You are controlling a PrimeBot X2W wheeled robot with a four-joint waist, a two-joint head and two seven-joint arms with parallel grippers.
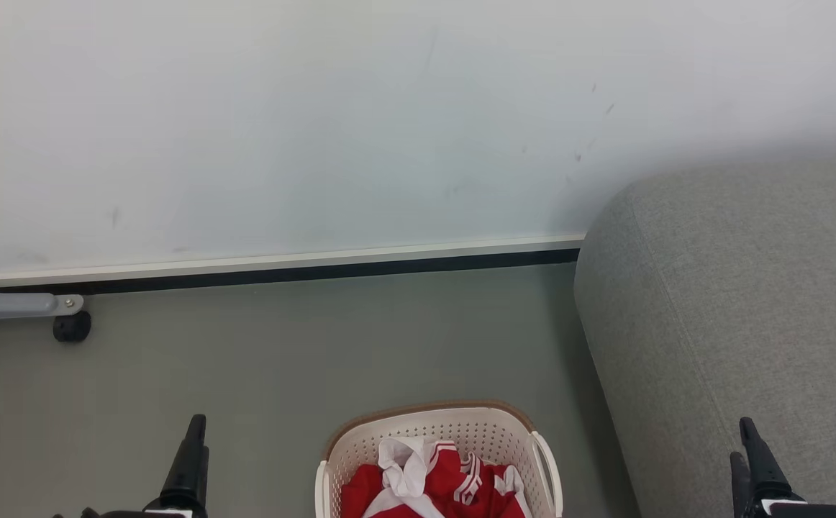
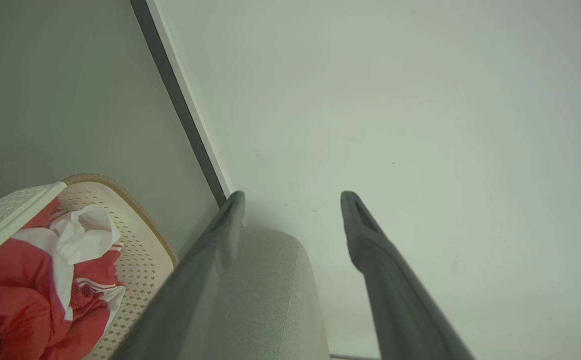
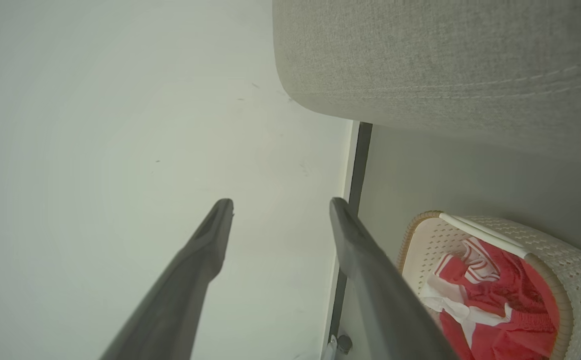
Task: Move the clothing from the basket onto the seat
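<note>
Start of the job, by my reading: nothing lifted yet. Left gripper point(image 2: 293, 210) has its fingers spread wide with nothing between them, and right gripper point(image 3: 281, 207) is the same, wide and empty. Both are raised and point towards the far wall point(image 1: 317, 129). The clothing point(image 1: 432, 482), red with white panels and striped trim, lies bunched inside the basket point(image 1: 461, 419). The basket stands on the grey floor point(image 1: 281, 352), near me and between my two grippers. The sofa point(image 1: 734, 324) rises on the right, just beside the basket with a narrow strip of floor between them. The next move, as I judge it, calls for tipping one gripper down over the basket mouth and closing on a raised fold of cloth, the white bunch near the top being the likeliest. The cloth is soft and crumpled, so a pinch may gather more than one piece, or only a corner. Hard to make out: the near half of the basket is cut off at the bottom of the head view, so I cannot tell how many garments there are or how deep the pile goes. No lettering shows. Of the sofa I see a rounded end and a seam, not the sitting surface. Far left, a grey leg on a black caster point(image 1: 71, 327) is cut off at the edge.
</note>
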